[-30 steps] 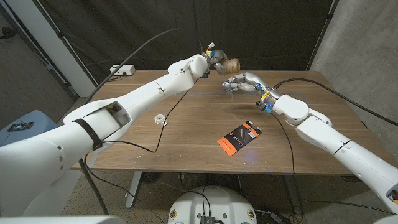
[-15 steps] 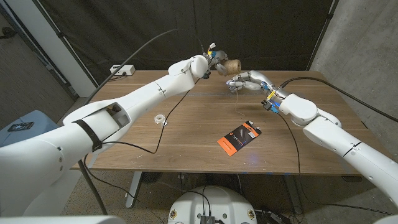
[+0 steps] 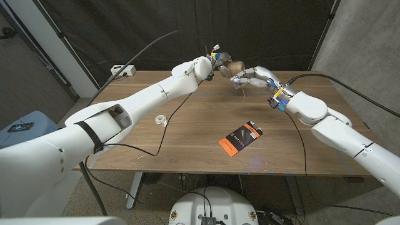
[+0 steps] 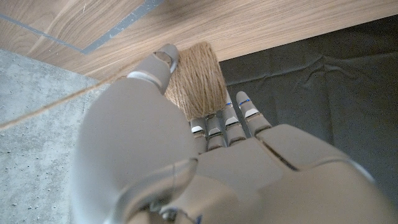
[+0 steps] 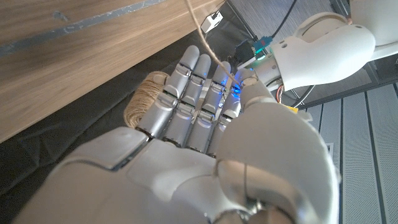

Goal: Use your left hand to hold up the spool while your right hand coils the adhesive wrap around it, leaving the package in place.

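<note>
Head view: left hand (image 3: pixel 217 60) holds the twine spool (image 3: pixel 233 65) above the desk's (image 3: pixel 187 134) far edge, at twelve o'clock. Right hand (image 3: pixel 247 77), closed, pinches the strand (image 5: pixel 202 28) at its fingertips. Orange package (image 3: pixel 239 137) lies centrally.

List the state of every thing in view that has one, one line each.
Twine spool: held up off the table in the left hand, part wound.
Twine strand: pinched between the right hand's thumb and fingers.
Left hand: raised, gripping the spool.
Right hand: raised beside the spool, closed, pinching the strand.
Orange package: lying flat on the table, untouched.
Tape roll: lying on the table.
</note>
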You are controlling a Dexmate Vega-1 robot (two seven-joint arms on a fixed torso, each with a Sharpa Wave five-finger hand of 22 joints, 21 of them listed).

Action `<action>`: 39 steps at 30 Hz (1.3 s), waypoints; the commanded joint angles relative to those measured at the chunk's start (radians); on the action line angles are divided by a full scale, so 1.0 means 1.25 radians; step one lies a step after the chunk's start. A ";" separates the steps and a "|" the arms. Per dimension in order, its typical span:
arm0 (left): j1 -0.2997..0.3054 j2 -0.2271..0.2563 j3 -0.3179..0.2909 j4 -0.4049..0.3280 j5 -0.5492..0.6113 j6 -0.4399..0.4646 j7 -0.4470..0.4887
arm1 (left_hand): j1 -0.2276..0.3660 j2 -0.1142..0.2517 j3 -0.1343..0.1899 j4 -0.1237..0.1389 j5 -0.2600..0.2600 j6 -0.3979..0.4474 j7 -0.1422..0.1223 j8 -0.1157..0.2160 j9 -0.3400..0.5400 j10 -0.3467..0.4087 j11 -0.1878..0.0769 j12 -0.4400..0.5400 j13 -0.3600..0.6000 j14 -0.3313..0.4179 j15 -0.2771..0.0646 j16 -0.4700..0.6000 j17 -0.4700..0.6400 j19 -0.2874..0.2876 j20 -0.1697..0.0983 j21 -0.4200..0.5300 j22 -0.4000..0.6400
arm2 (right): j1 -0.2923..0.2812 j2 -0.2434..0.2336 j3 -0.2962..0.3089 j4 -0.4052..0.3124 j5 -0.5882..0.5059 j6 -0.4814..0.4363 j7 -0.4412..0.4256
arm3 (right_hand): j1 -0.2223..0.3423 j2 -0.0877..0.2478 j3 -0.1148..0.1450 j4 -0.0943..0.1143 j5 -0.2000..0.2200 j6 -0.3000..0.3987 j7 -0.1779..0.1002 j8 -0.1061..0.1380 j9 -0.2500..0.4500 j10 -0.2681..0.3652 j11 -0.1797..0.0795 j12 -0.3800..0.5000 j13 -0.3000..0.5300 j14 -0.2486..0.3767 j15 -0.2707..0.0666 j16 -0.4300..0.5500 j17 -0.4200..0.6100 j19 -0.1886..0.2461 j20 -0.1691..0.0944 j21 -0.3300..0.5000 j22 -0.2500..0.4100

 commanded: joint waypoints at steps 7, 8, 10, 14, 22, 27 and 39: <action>0.008 0.003 0.003 -0.008 -0.001 -0.002 -0.004 | -0.032 0.046 0.002 0.005 0.007 0.034 0.027 0.004 0.060 0.002 0.003 0.003 0.023 -0.002 0.000 0.004 0.000 -0.004 0.002 0.006 0.002 | 0.008 0.004 0.016 -0.013 0.042 0.033 0.039 | 0.000 0.011 -0.002 0.001 0.002 0.008 -0.001 -0.001 0.002 0.007 -0.001 -0.002 0.004 0.012 -0.097 -0.003 0.003 0.003 -0.048 0.004 0.003; 0.009 0.003 0.003 -0.009 -0.001 -0.004 -0.003 | -0.032 0.046 0.002 0.005 0.007 0.035 0.027 0.004 0.061 0.003 0.002 0.003 0.023 -0.002 0.001 0.004 0.000 -0.004 0.002 0.006 0.002 | 0.011 0.006 0.015 -0.011 0.047 0.034 0.044 | 0.000 0.011 -0.002 0.001 0.002 0.007 -0.001 -0.001 0.002 0.008 -0.001 -0.002 0.004 0.012 -0.096 -0.003 0.004 0.003 -0.048 0.004 0.003; 0.010 0.002 0.003 -0.010 -0.001 -0.001 -0.003 | -0.032 0.046 0.001 0.005 0.007 0.035 0.028 0.003 0.061 0.002 0.004 0.003 0.024 -0.002 0.002 0.005 0.001 -0.004 0.002 0.007 0.002 | 0.014 0.010 0.015 -0.010 0.061 0.034 0.051 | 0.000 0.011 -0.002 0.001 0.002 0.007 -0.001 -0.002 0.002 0.007 -0.003 -0.003 0.004 0.013 -0.097 -0.003 0.004 0.003 -0.048 0.005 0.003; 0.013 0.003 0.005 -0.011 0.002 -0.001 -0.002 | -0.033 0.047 0.000 0.007 0.008 0.035 0.028 0.003 0.061 0.003 0.003 0.003 0.024 -0.004 0.001 0.007 0.002 -0.004 0.002 0.007 0.003 | 0.019 0.018 0.015 -0.006 0.086 0.038 0.066 | 0.000 0.012 -0.002 0.001 0.002 0.008 -0.002 -0.002 0.002 0.007 -0.003 -0.003 0.004 0.015 -0.097 -0.002 0.005 0.005 -0.049 0.006 0.003; 0.015 -0.004 0.010 -0.010 0.006 -0.006 0.000 | -0.034 0.047 0.001 0.006 0.009 0.037 0.028 0.003 0.062 0.002 0.002 0.003 0.025 -0.003 0.000 0.006 0.000 -0.004 0.002 0.008 0.003 | 0.029 0.023 0.014 -0.011 0.088 0.063 0.084 | 0.000 0.012 -0.002 0.001 0.002 0.006 0.000 -0.004 0.002 0.008 -0.004 -0.004 0.005 0.016 -0.096 -0.004 0.006 0.005 -0.049 0.008 0.003; 0.019 -0.011 0.009 -0.011 0.004 -0.005 0.006 | -0.035 0.047 0.001 0.006 0.010 0.036 0.026 0.002 0.062 0.002 0.002 0.003 0.025 -0.003 0.000 0.007 0.000 -0.005 0.002 0.008 0.003 | 0.030 0.020 0.014 -0.018 0.080 0.060 0.081 | 0.000 0.012 -0.001 0.001 0.002 0.007 -0.001 -0.005 0.002 0.009 -0.004 -0.005 0.005 0.016 -0.096 -0.005 0.006 0.005 -0.049 0.008 0.003; 0.029 -0.008 0.004 -0.035 -0.004 -0.041 0.008 | -0.039 0.048 0.000 0.008 0.012 0.038 0.022 0.001 0.063 0.002 -0.001 0.003 0.026 -0.002 -0.005 0.007 -0.001 -0.002 -0.003 0.010 0.004 | 0.048 0.017 0.003 -0.009 0.070 0.064 0.104 | 0.000 0.012 -0.001 0.000 0.002 0.008 0.001 -0.006 0.002 0.009 -0.004 -0.006 0.006 0.019 -0.097 -0.006 0.008 0.006 -0.049 0.010 0.003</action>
